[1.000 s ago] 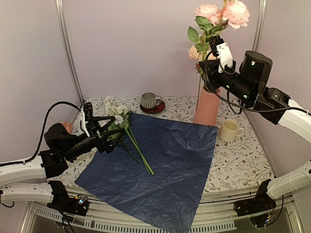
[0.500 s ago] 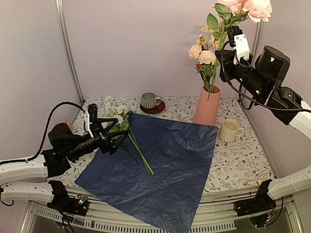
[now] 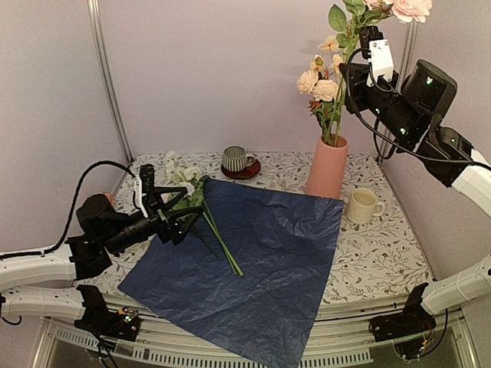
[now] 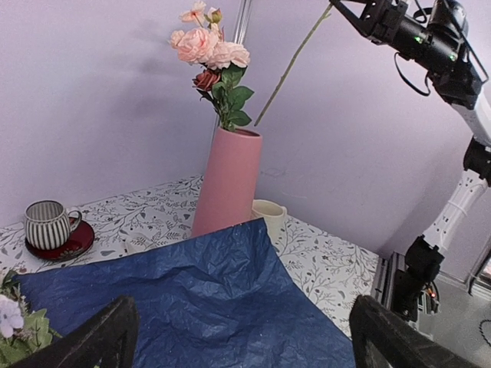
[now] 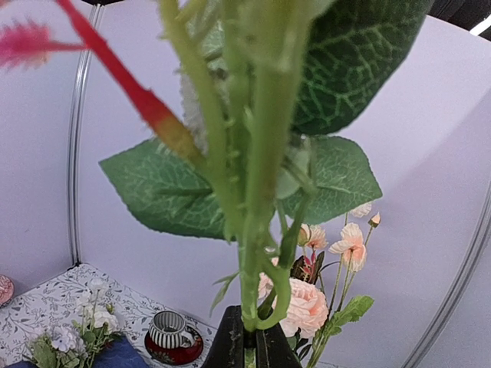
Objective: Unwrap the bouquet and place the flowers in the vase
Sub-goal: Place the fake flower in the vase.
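Overhead, the right pincer (image 3: 369, 34) is up high at the back right, pressed together on a long green stem (image 4: 293, 66) with pink roses (image 3: 410, 8) at its top. The stem slants down and left toward the mouth of the vase (image 3: 327, 170). Its lower tip is right at the rim, but I cannot tell whether it is inside. The right wrist view shows the dark fingers (image 5: 230, 345) pinching that stem from below, with big green leaves (image 5: 173, 192) close to the lens. The vase stands upright on the worktop (image 3: 376, 253) at the back, just beyond the far corner of the blue paper (image 3: 261, 253). It already holds a bunch of peach and cream flowers (image 3: 318, 80). A cream mug (image 3: 362, 205) sits just right of the vase, and a striped cup (image 3: 234, 159) on a red saucer is further left along the back. The paper lies spread flat, and its near corner hangs over the worktop's front edge. More loose flowers (image 3: 186, 178), white and lilac, lie at its far left edge, blooms on the worktop and stems (image 3: 224, 245) reaching onto the paper. The left pincer (image 3: 188, 217) hovers well above those stems with its fingers spread wide, holding nothing.
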Motion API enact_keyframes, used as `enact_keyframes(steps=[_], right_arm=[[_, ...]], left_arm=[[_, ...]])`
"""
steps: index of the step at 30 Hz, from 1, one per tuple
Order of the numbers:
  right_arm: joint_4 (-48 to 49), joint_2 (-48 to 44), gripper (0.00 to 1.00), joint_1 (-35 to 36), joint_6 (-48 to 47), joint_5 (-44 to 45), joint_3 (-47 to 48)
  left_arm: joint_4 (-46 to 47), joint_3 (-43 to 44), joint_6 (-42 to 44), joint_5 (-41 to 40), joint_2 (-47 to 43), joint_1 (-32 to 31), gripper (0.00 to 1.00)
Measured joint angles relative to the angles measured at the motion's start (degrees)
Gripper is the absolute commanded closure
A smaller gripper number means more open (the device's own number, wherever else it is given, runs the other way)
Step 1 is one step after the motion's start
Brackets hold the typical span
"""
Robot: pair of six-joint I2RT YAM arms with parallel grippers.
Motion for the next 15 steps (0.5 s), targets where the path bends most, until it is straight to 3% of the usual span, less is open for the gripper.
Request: enact_keyframes(steps=[15], right_arm=[[0.24,3.56,0.98,-7.91,1.64,0.61,1.75]], left_arm=[[0.00,0.00,-0.02,0.33,0.02,0.00,0.02]])
